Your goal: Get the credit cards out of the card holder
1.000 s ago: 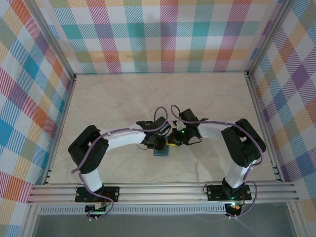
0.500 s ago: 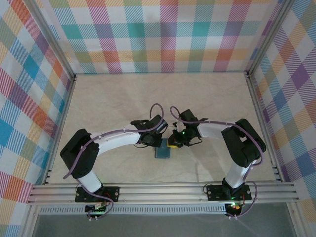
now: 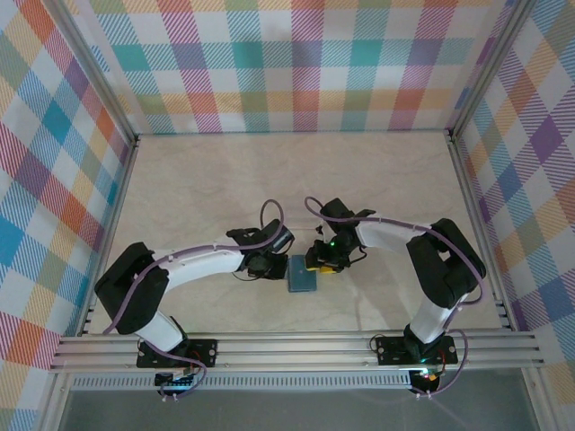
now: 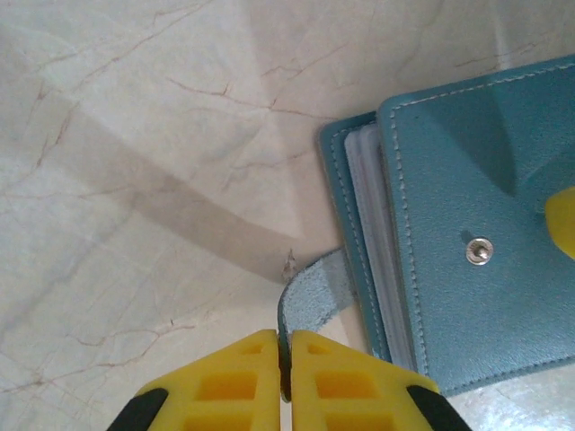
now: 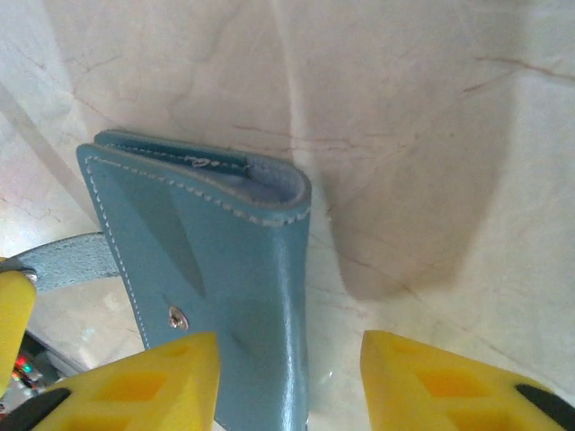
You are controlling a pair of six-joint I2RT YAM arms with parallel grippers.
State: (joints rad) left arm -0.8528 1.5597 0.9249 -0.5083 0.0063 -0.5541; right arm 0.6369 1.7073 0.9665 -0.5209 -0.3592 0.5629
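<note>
One risk: left tool, clamped on the tab, may drag the holder, since right tool stands apart.

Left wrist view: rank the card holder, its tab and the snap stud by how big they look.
1. holder, largest even though it runs off the frame
2. tab
3. snap, smallest by far

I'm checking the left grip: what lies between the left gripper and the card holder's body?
Left wrist view: the strap tab of the card holder spans it, pinched by the left gripper.
</note>
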